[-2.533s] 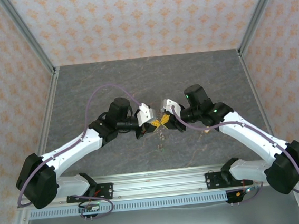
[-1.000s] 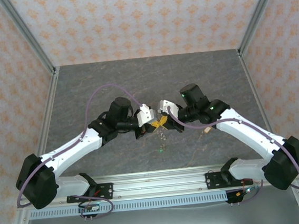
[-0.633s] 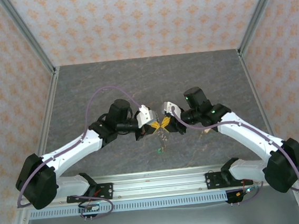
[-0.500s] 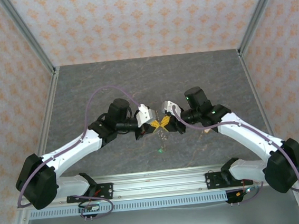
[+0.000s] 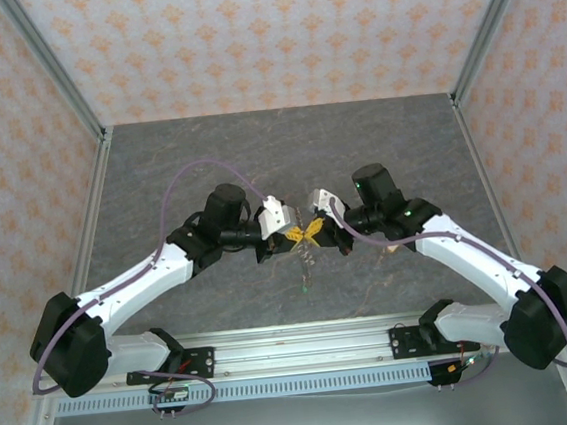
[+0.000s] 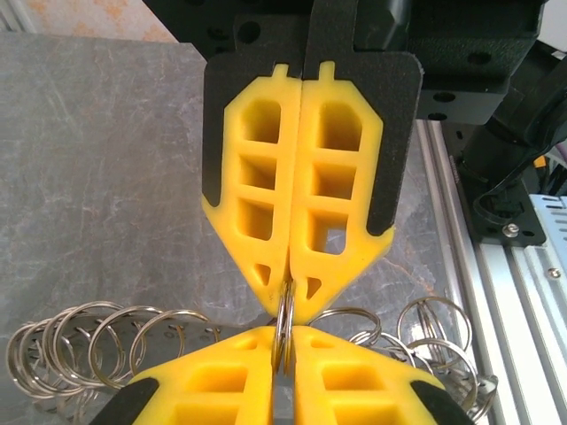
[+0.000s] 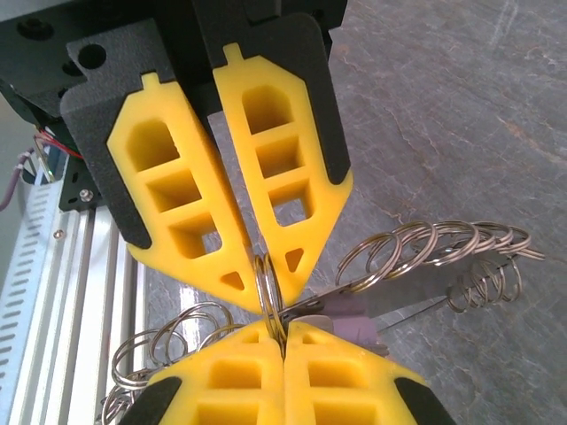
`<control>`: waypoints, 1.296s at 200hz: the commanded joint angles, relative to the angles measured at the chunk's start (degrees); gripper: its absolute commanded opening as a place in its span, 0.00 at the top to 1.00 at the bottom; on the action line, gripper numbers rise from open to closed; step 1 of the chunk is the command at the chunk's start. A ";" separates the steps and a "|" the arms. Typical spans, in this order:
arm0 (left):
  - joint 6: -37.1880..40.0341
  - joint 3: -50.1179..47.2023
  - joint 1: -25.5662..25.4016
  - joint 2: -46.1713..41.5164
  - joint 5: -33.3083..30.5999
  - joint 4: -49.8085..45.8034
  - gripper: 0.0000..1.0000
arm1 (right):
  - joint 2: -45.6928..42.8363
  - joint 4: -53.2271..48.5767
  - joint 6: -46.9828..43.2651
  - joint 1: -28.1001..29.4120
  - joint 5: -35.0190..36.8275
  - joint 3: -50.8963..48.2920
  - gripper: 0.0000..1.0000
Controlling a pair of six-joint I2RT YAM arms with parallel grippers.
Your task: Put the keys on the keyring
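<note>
Keyring of linked thin silver wire rings (image 6: 284, 312) sits at both fingertips: left hand (image 6: 283, 338) is opening around one ring, and right hand (image 7: 282, 331), tip to tip opposite, clamps it. Best to pry the coil apart gently, with both grips firm.

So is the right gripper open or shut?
Shut: the right gripper pinches a split ring, its yellow fingers pressed together.

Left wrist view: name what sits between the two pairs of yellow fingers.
A metal split ring, pinched by the right gripper only; the left wrist view shows it.
</note>
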 commanded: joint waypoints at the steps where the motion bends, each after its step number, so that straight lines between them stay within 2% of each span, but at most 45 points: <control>1: 3.13 2.93 -0.71 0.77 -0.24 -3.88 0.87 | 0.69 -4.99 -3.78 1.21 4.26 4.84 1.00; 63: 3.85 3.90 -1.66 1.60 -1.89 -4.91 0.87 | 3.86 -14.35 -7.02 4.49 11.63 11.17 1.00; 77: 3.84 3.77 -1.66 1.46 -2.24 -4.88 0.89 | 4.43 -16.20 -7.30 4.97 12.50 12.55 1.00; 87: 3.84 3.59 -1.73 1.33 -2.30 -4.74 0.93 | 4.48 -16.56 -7.14 5.15 12.53 13.14 1.00; 98: 3.84 3.60 -1.74 1.22 -2.26 -4.69 1.00 | 4.18 -16.32 -7.08 5.25 12.09 13.22 1.00; 152: 0.96 1.10 -1.66 0.08 -1.17 0.59 1.00 | 0.67 -9.00 -4.85 4.83 8.99 8.26 0.95; 214: -3.22 -1.28 -1.38 -1.12 2.16 7.46 1.00 | -1.87 -0.54 -1.51 1.04 2.13 1.77 0.85; 259: -4.27 -1.54 -1.13 -1.22 3.45 9.14 1.00 | -1.86 3.87 -0.02 -1.39 -2.82 -1.49 0.85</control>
